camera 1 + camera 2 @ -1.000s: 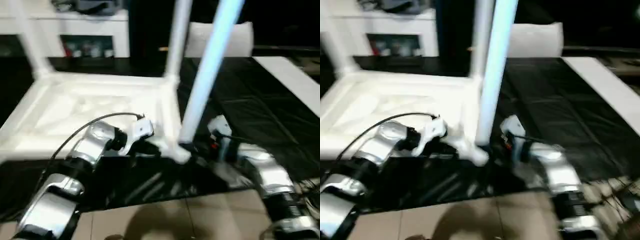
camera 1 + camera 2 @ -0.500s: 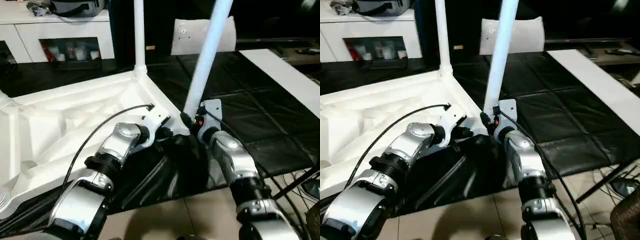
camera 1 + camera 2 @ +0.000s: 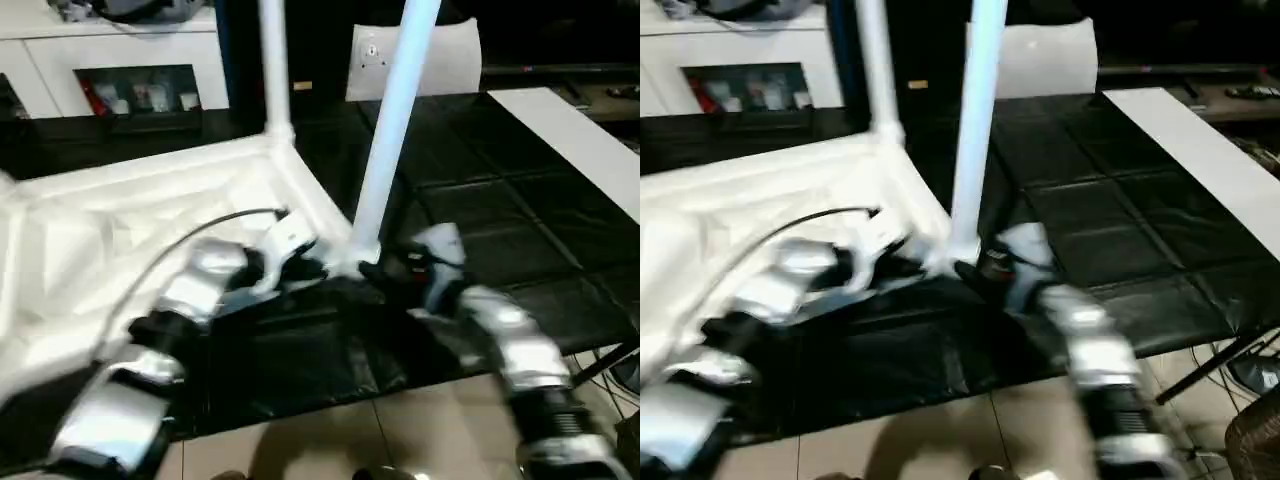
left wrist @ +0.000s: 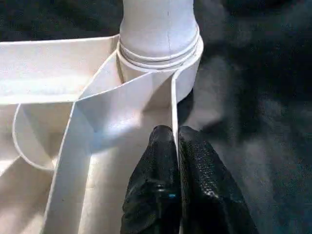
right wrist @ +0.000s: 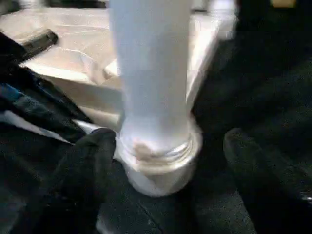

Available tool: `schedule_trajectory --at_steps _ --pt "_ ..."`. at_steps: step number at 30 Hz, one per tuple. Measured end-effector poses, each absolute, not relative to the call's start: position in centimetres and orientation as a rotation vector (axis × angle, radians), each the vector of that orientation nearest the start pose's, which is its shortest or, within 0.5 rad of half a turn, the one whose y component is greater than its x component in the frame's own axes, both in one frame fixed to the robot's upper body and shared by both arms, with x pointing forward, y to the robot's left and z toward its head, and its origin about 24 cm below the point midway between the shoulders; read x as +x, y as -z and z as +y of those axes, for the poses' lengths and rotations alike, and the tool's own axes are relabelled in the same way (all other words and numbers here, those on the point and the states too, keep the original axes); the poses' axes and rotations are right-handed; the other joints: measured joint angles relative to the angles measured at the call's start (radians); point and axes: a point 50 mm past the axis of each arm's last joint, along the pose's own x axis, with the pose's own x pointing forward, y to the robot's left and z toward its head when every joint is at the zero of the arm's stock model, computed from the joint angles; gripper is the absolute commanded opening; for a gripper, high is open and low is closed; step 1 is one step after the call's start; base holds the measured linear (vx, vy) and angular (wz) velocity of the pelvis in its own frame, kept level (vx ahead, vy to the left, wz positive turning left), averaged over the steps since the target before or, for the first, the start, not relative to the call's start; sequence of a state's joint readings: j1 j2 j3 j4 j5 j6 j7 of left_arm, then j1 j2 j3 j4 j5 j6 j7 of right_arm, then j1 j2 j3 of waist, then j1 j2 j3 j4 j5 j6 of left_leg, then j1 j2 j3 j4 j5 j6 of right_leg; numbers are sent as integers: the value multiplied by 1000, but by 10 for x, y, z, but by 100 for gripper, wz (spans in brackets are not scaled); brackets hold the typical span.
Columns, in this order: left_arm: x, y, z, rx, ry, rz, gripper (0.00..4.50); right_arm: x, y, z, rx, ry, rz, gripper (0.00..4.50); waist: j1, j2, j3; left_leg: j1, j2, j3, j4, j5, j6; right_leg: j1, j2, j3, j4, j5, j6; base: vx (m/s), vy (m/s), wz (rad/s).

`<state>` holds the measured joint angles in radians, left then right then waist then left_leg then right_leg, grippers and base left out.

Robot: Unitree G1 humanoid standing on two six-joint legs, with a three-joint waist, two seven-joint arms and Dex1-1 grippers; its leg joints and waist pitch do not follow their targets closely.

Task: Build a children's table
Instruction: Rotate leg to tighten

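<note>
Left gripper (image 4: 174, 161) pinches the rigid tabletop (image 3: 120, 230) rim; right gripper (image 5: 170, 161) stands wide around the leg (image 3: 385, 130), apparently seated; smooth plastic, grasp low

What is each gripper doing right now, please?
Left gripper: shut on the tabletop's rim.
Right gripper: open, a finger on either side of the leg, holding nothing.

A black quilted mat (image 3: 480, 190) covers a raised table above beige floor tiles (image 3: 330, 440); a low white shelf cabinet (image 3: 120, 70) stands behind, against darkness.
</note>
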<state>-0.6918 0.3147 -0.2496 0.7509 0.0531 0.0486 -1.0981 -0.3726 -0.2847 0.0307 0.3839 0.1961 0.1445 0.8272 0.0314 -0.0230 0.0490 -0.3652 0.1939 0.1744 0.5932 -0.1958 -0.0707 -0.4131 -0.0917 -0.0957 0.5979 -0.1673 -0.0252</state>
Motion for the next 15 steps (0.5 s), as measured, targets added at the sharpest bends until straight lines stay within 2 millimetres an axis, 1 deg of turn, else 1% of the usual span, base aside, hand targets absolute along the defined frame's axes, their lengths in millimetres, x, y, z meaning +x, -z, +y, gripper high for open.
schedule_trajectory --at_steps 2,4,5,8,9,11,12,14,15 --pt "334 -57 130 423 1279 409 0 304 -56 -159 -58 -916 187 424 2 -1 0 -1 0 0 1 0 -1 0 0 0 -1 1 2 0 0 0" --pt "329 -57 134 437 1357 419 0 300 -58 -162 -96 -1004 207 430 9 -5 0 -1 0 0 2 0 -1 2 -1 0 -2 4 -3 0 0 0" --pt "328 -58 136 443 1385 425 0 298 -58 -163 -110 -1040 220 446 11 -5 0 -1 0 0 3 0 -1 3 -1 0 -2 4 -3 0 0 0" --pt "323 -59 142 460 1463 450 0 294 -58 -161 -132 -1147 242 446 17 -7 0 -1 -1 0 4 0 -1 4 -2 0 -3 4 -4 0 0 0" --pt "321 -59 144 466 1497 462 0 291 -58 -159 -134 -1198 242 417 20 -8 0 -1 0 0 4 0 -1 4 -2 0 -3 4 -4 0 0 0" --pt "319 -59 145 479 1541 473 0 291 -60 -157 -129 -1248 236 411 27 -9 0 -1 0 0 4 0 -1 4 -2 0 -3 4 -4 0 0 0" --pt "318 -60 144 490 1567 475 0 291 -62 -154 -132 -1280 232 391 31 -9 0 -1 -1 0 4 0 -1 4 -2 0 -3 4 -4 0 0 0" --pt "316 -59 143 501 1598 475 0 293 -66 -150 -139 -1311 223 391 37 -10 0 -1 0 0 4 0 -1 4 -2 0 -2 4 -4 0 0 0" --pt "316 -60 143 515 1614 474 0 294 -67 -149 -140 -1338 229 366 39 -12 0 -1 0 0 4 0 -1 4 -2 0 -2 4 -4 0 0 0"
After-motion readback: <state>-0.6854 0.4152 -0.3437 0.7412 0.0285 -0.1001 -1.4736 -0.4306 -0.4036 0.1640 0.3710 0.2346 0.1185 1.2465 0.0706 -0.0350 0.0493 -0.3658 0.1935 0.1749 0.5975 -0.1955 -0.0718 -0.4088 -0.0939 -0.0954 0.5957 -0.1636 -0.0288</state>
